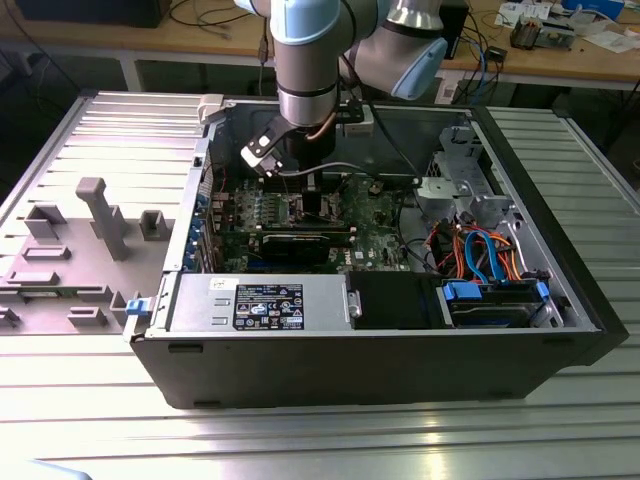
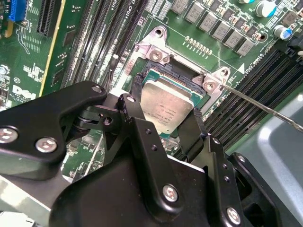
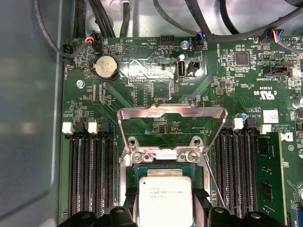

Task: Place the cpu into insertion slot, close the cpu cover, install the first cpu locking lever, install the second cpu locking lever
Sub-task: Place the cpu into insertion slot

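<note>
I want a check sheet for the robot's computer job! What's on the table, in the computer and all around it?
surface: ribbed metal table, with an open computer case lying on it.
job's things: cpu at the insertion slot; cpu cover stands open.
clutter: grey fixture blocks on the table at the exterior view's left.
end effector: down inside the case, part open around the cpu.
cables: orange and blue cables in the case; black cables by the board's edge.
surroundings: wooden bench behind, with loose wires.
</note>
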Controlling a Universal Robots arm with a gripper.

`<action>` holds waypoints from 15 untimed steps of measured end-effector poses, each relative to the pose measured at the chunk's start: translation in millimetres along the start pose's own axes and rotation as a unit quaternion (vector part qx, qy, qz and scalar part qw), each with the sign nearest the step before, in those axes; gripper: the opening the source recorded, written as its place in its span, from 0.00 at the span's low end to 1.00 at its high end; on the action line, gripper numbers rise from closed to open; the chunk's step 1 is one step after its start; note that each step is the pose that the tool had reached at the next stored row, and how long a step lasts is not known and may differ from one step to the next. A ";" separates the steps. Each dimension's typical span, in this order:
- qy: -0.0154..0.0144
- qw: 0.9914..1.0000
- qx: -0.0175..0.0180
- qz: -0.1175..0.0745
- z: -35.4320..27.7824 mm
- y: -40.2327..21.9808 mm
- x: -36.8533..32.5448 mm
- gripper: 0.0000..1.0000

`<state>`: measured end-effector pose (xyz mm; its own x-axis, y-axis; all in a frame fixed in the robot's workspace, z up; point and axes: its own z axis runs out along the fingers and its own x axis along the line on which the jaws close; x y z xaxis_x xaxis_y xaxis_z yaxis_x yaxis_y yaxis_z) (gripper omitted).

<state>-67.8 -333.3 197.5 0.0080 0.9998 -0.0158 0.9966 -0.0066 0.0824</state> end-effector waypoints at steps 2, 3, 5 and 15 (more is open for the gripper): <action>0.000 1.000 0.000 0.000 0.2 0.0 0.0 0.55; 0.000 1.000 0.000 0.000 0.2 0.0 0.0 0.55; 0.000 1.000 0.000 0.000 0.3 0.1 0.1 0.55; 0.000 1.000 0.000 0.000 -2.7 0.2 -1.1 0.62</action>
<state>-67.8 -334.3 200.2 0.0080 0.9998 -0.0154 0.9966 -0.0067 0.0825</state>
